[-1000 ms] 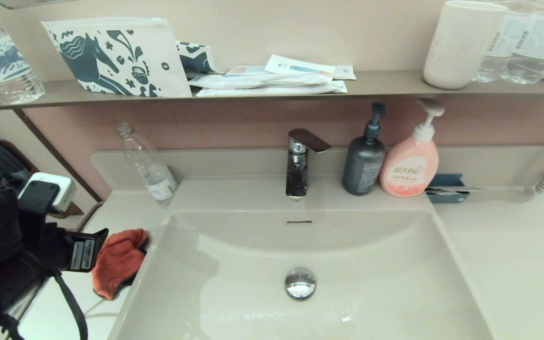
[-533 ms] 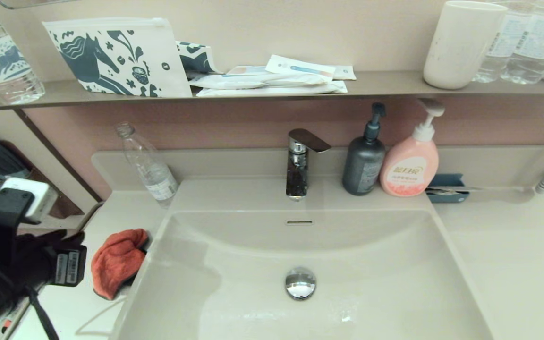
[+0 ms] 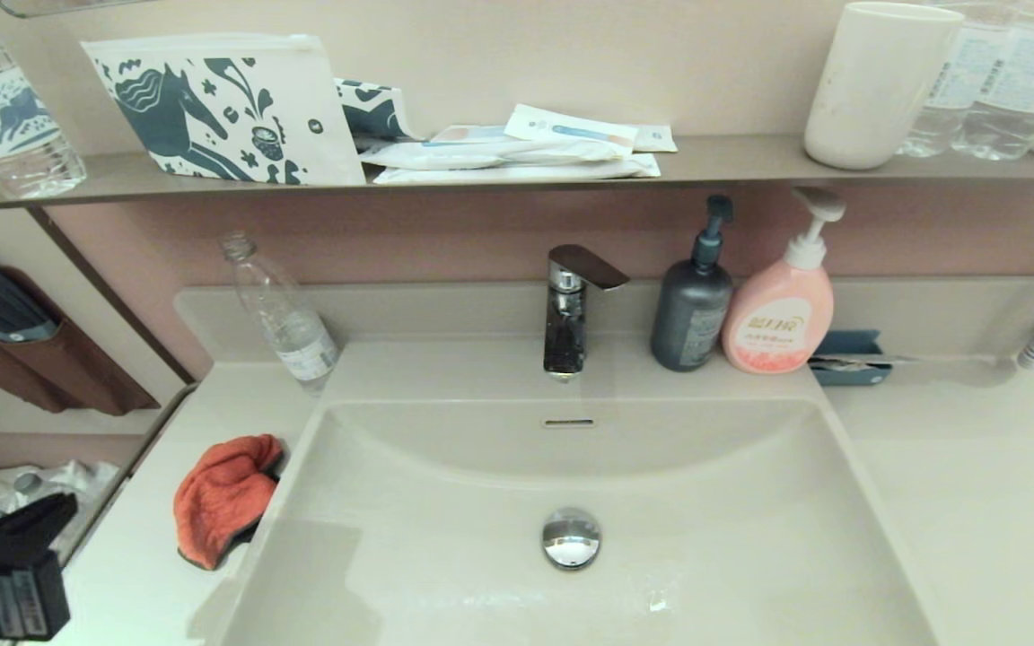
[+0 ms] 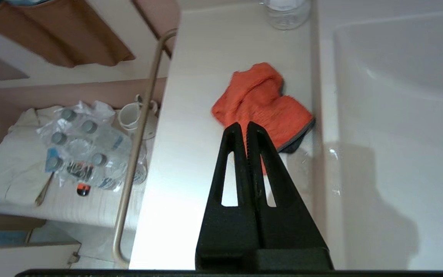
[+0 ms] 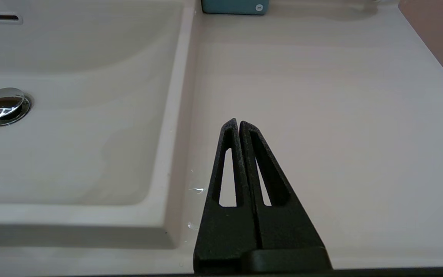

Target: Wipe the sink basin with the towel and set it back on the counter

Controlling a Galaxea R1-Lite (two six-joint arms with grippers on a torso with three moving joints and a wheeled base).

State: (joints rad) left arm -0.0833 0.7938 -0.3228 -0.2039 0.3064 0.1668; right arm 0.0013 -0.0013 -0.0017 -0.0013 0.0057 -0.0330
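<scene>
- Bathroom vanity with a pinkish wall behind it; the counter (image 3: 975, 484) is an off-white top, and the sink basin (image 3: 679, 502) sunk in its middle serves as the landmark.
- Left of the sink basin and off the counter's edge, the left gripper (image 4: 243, 127) hangs low over the counter's front left part, its two black fingers pressed together with nothing between them.
- Just left of the sink basin, the towel (image 3: 221, 498) lies crumpled on the counter, orange-red with dark grey trim, its edge touching the basin's raised rim; in the left wrist view the towel (image 4: 262, 105) sits beyond the fingertips.
- Behind the sink basin's left corner leans a clear bottle (image 3: 279, 314).
- Centred behind the sink basin stands the faucet (image 3: 571, 305); the chrome drain stopper (image 3: 571, 536) sits in the basin floor.
- Behind the sink basin's right corner stand a grey pump bottle (image 3: 692, 309) and a pink pump bottle (image 3: 779, 314), touching.
- Right of the sink basin, the right gripper (image 5: 237, 124) hovers over bare counter, fingers closed together and empty.
</scene>
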